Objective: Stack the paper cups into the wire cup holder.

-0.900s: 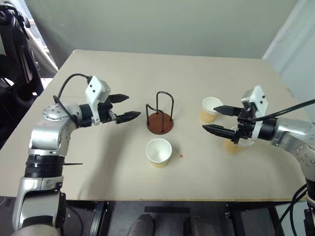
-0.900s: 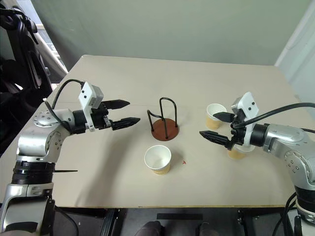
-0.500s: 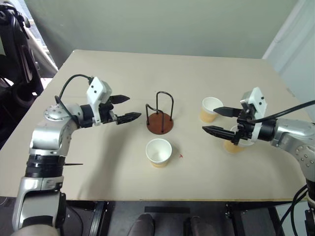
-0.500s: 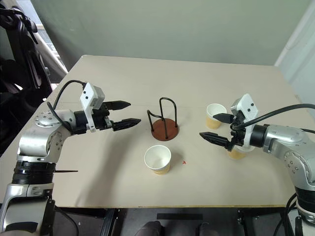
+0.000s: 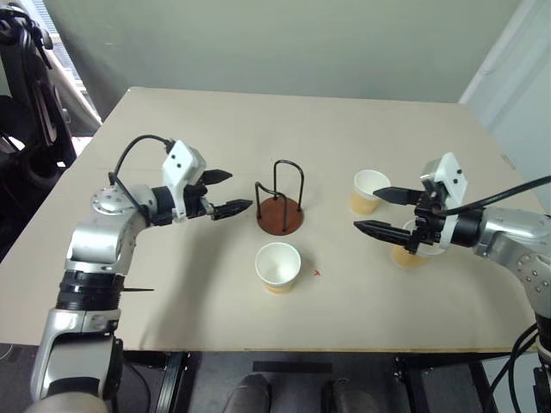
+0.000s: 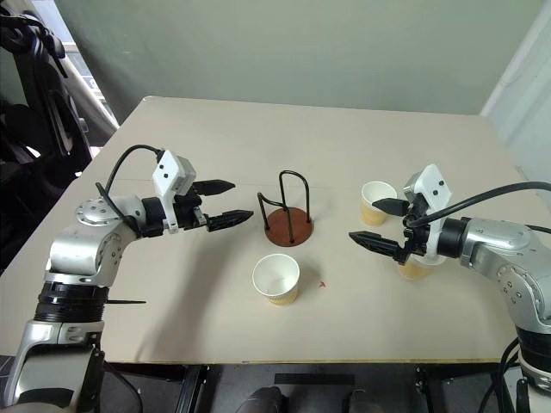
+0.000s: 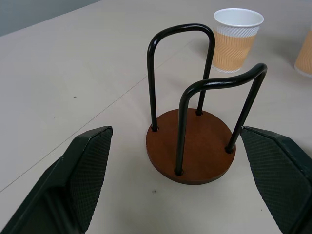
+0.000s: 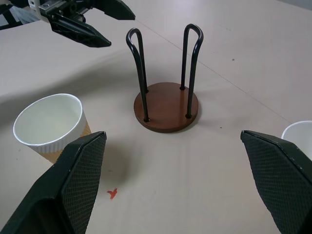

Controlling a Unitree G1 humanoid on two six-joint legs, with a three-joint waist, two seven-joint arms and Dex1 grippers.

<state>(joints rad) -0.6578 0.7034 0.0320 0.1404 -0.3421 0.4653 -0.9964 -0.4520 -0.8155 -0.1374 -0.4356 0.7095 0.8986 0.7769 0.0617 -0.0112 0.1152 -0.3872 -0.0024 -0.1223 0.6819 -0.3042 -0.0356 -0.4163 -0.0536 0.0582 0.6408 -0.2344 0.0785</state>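
The wire cup holder (image 5: 280,215), a brown disc with two black wire arches, stands empty at the table's middle. One paper cup (image 5: 278,265) stands upright just in front of it. A second cup (image 5: 368,191) stands to its right. A third cup (image 5: 408,255) is partly hidden under my right gripper's wrist. My left gripper (image 5: 238,190) hovers open just left of the holder, pointing at it and holding nothing. My right gripper (image 5: 368,208) hovers open to the holder's right, between the two right-hand cups, also empty. The right wrist view shows the holder (image 8: 166,107) and the near cup (image 8: 49,126).
The beige table (image 5: 215,129) has wide bare room behind the holder and on the left. A small red mark (image 5: 317,274) lies right of the near cup. Dark equipment (image 5: 26,77) stands past the table's left edge.
My left gripper has moved right, closer to the holder, still open. The right gripper, the cups and the holder have stayed where they were.
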